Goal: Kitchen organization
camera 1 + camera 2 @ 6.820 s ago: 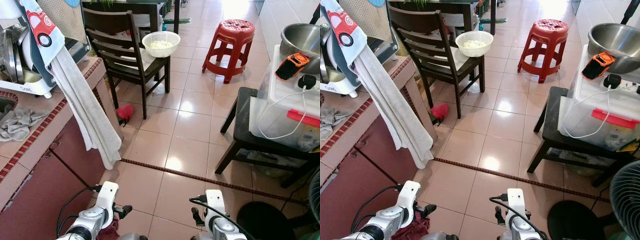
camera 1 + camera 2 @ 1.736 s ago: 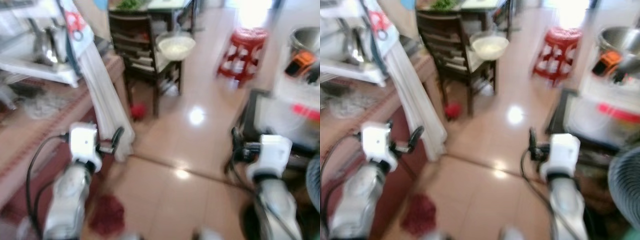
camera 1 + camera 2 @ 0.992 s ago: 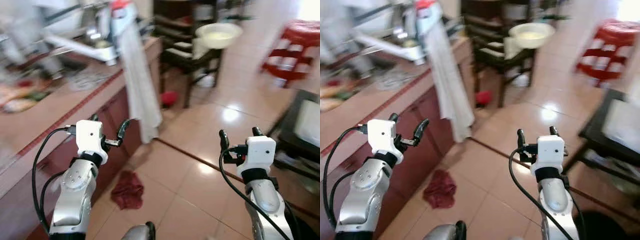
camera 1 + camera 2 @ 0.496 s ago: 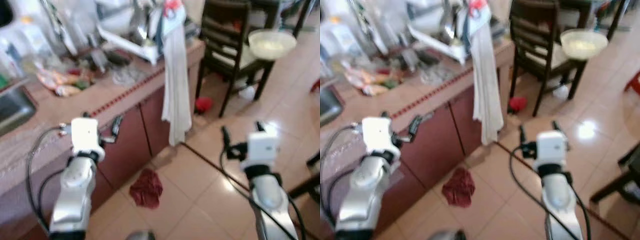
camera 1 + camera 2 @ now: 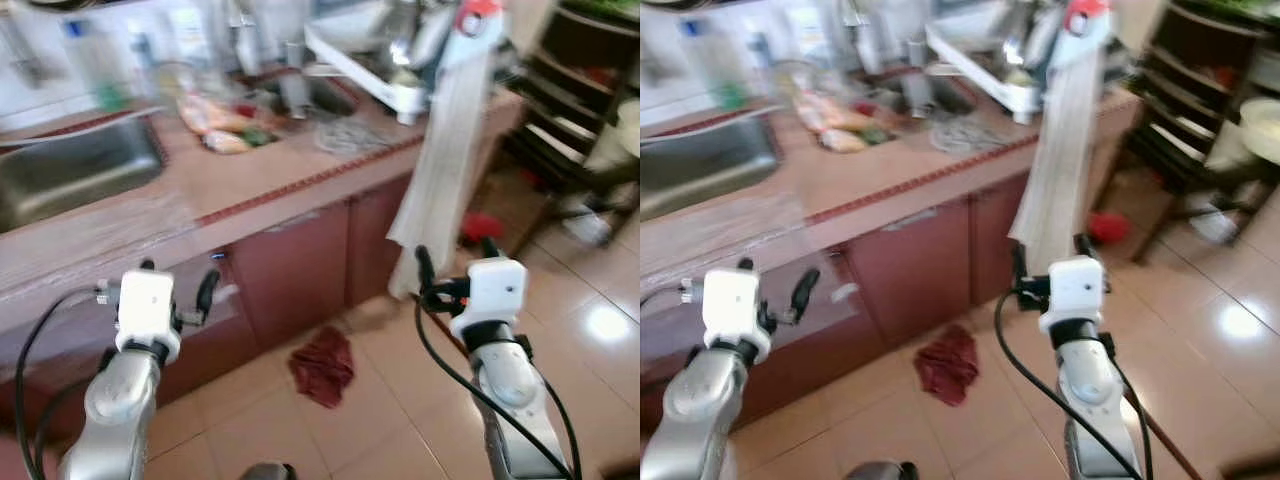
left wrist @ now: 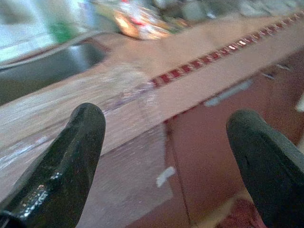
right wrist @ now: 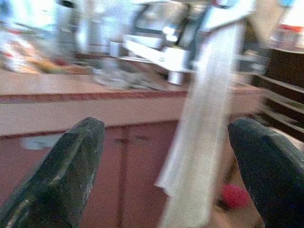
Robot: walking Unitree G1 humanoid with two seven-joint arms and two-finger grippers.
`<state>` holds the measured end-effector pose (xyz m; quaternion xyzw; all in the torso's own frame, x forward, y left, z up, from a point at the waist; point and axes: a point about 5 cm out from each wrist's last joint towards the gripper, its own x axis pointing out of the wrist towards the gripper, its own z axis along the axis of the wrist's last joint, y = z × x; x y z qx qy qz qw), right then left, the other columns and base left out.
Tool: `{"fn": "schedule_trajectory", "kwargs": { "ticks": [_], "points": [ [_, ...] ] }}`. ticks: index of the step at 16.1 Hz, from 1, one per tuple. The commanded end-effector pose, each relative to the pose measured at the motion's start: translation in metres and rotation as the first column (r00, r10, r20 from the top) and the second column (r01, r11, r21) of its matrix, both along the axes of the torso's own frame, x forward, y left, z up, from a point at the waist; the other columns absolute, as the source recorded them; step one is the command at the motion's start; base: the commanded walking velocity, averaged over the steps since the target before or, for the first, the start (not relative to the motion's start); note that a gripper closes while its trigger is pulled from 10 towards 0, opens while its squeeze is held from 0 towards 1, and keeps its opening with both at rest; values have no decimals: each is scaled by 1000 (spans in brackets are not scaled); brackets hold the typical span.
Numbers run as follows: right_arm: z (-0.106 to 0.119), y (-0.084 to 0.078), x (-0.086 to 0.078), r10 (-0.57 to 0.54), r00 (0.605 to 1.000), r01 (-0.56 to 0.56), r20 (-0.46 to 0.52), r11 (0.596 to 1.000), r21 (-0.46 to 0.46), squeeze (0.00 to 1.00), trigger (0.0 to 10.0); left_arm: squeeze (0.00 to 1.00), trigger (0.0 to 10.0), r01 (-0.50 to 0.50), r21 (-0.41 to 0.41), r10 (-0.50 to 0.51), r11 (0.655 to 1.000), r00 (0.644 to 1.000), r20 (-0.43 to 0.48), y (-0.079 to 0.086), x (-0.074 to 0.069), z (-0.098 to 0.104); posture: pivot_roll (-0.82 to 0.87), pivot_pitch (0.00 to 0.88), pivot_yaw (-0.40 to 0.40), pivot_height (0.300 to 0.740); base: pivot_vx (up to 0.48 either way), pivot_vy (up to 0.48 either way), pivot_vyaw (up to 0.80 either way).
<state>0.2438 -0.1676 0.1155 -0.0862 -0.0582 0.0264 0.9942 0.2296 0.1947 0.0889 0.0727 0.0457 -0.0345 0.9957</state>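
Observation:
A tiled kitchen counter point(image 5: 260, 190) runs across the blurred view, with a steel sink point(image 5: 70, 175) at its left end. Colourful food packets point(image 5: 220, 125), a grey cloth point(image 5: 350, 135) and a white dish rack point(image 5: 370, 60) with metal pots lie on it. A long white towel point(image 5: 445, 170) hangs off the rack's corner. My left gripper point(image 5: 178, 280) is raised in front of the cabinet doors, open and empty, facing the counter edge point(image 6: 190, 78). My right gripper point(image 5: 455, 258) is held up near the towel point(image 7: 204, 123), open with nothing between its fingers.
A dark red rag point(image 5: 325, 365) lies on the tiled floor by the cabinets. A small red object point(image 5: 483, 225) sits on the floor behind the towel. A dark wooden chair point(image 5: 580, 110) stands at the right. Bottles point(image 5: 110, 70) line the wall behind the sink.
The camera has swung left, so the sink and more of the counter have come into view and the chair has slid to the right edge. Both grippers stay raised and open.

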Motion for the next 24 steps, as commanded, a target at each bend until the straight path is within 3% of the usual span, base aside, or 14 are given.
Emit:
{"fn": "schedule_trajectory", "kwargs": {
  "ticks": [1,3,4,7,10,12,13,15,17,21,24],
  "points": [
    [-3,2,2,21,1000,-21,-12,1000,1,0,10000,0,10000,46,16,-47,999,997,65,-4,1,3,-24,0,30,740,0,0,788],
    [-7,8,4,55,998,-55,-30,998,7,0,10000,0,10000,135,20,-136,991,989,57,-16,7,1,-20,0,26,740,0,0,791],
    [-6,8,5,62,998,-62,-23,998,0,0,10000,0,10000,107,-8,-105,994,990,91,-19,11,2,-26,0,36,740,0,0,788],
    [-5,-1,10,1,1000,0,-10,1000,13,0,10000,0,10000,10,-133,-10,991,1000,1,-20,10,-11,-33,0,38,740,0,0,790],
    [8,17,24,90,995,-91,36,996,13,0,10000,0,10000,98,-117,-89,988,993,77,-30,11,10,27,0,-9,740,0,0,781],
    [12,18,33,94,994,-95,48,995,24,0,10000,0,10000,30,-145,-20,989,997,73,-26,10,10,50,0,-15,740,0,0,0],
    [10,11,36,56,997,-57,46,998,19,0,10000,0,10000,35,-136,-19,990,993,120,-28,5,16,59,0,-27,740,0,0,0],
    [9,7,36,9,1000,-10,27,998,66,0,10000,0,10000,8,-157,12,988,992,127,-24,5,18,66,0,-33,740,0,371,0],
    [12,16,34,60,997,-62,47,996,57,0,10000,0,10000,-4,-160,28,987,988,150,-23,8,25,64,0,-31,740,0,480,0],
    [3,15,32,33,999,-35,16,989,140,0,10000,0,10000,58,-175,-29,983,986,163,-31,20,33,47,0,3,740,0,480,0],
    [4,13,35,5,1000,-7,12,990,143,0,10000,0,10000,78,-178,-49,981,986,159,-35,28,35,39,0,21,740,0,480,0]
  ]
}}
